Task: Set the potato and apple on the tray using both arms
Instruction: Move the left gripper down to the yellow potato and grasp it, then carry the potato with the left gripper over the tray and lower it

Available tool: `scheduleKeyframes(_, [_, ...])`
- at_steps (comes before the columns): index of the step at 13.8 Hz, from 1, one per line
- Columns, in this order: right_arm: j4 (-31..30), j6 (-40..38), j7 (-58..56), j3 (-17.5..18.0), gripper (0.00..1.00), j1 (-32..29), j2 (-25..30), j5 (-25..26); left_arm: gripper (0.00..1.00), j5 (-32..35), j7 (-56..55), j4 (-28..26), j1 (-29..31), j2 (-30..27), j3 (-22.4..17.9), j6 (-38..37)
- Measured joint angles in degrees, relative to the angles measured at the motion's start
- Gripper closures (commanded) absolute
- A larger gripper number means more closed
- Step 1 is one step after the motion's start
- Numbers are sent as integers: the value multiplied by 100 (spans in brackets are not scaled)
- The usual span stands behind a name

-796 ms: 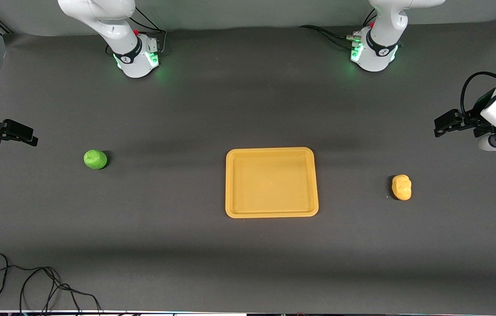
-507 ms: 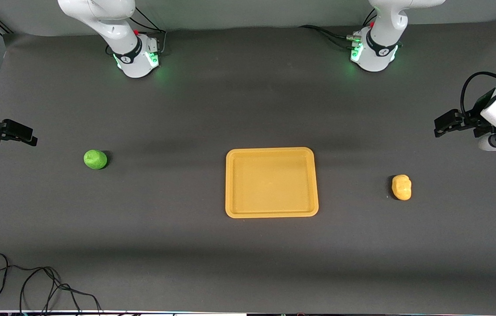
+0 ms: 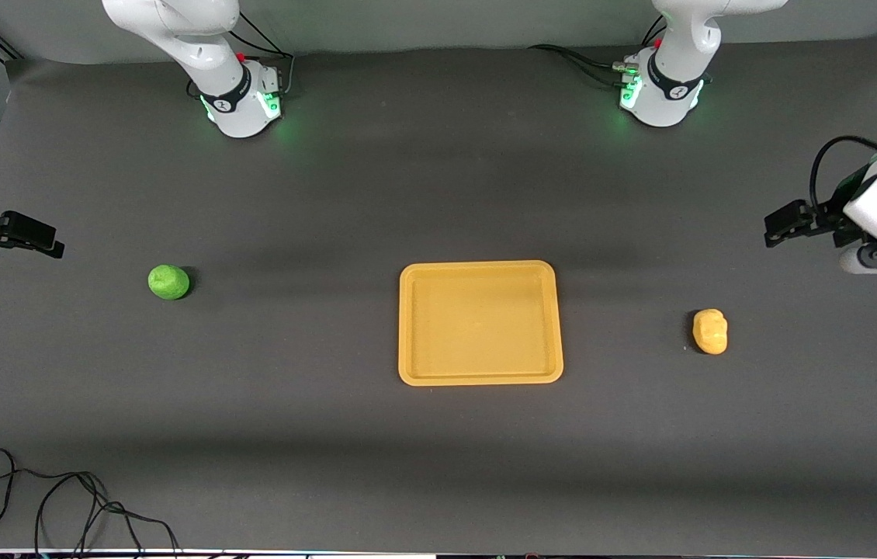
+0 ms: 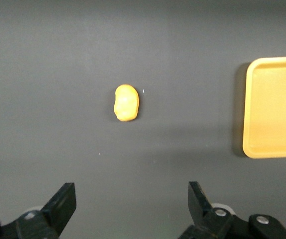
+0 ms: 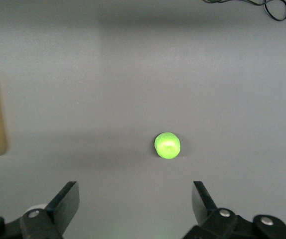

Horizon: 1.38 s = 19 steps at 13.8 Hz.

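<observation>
1. The left pincer hangs in the air over the left arm's end of the surface, its two fingers spread wide with nothing between them, as its own wrist view shows.
2. Out from that pincer, the potato lies on the bare surface, well apart from the fingers and untouched; in the left wrist view it sits ahead of the open gap.
3. The right pincer hovers over the right arm's end of the surface, also opened wide and empty.
4. Ahead of that pincer the apple rests on the surface, well clear of the fingers, ahead of the gap and right of its centre in the right wrist view.
5. Farther out from both pincers, midway between the two items, the tray lies flat with nothing in it; each wrist view catches only an edge of it.
6. As I read it, nothing of the task is done yet: both items are still on the surface and neither is grasped. Each arm looks lined up for its own pick, so what is left is two descents, two grasps, and two carries inward to the tray.
</observation>
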State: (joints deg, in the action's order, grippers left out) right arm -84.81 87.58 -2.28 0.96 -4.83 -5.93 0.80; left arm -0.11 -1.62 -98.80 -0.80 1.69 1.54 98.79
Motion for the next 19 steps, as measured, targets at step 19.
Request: scheduleKeyframes(19, [-7,1,87,15,0,0,-6,-20,17,5,850,-2560,406,2538,-5,6030])
